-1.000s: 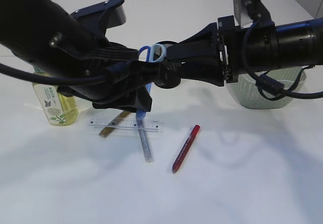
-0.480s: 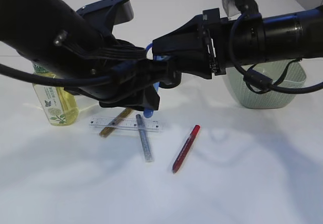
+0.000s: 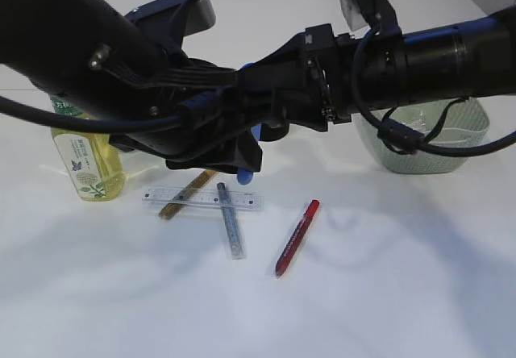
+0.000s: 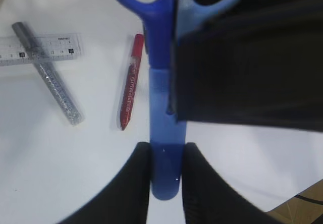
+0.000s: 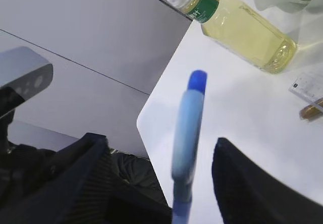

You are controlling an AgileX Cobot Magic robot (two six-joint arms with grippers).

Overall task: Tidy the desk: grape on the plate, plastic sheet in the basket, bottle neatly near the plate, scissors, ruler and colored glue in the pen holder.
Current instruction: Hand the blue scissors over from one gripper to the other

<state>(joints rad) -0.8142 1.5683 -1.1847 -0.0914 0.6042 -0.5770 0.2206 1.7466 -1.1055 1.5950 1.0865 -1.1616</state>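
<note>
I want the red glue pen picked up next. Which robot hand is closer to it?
Left. The left gripper, holding the scissors, hangs just above and left of the red glue pen. The right gripper sits higher, farther back.

We note blue scissors [image 4: 162, 82], one handle loop dark blue, the other paler blue. The ruler [image 3: 201, 199] is clear with fine black markings. One glue stick [image 3: 297, 238] is red, another [image 3: 230, 221] silver glitter, a third [image 3: 187, 194] gold. The bottle [image 3: 87, 164] shows yellow liquid, green-and-white label. The basket [image 3: 427, 144] is pale green. Both arms are black; the table [image 3: 387, 277] is white.
</note>
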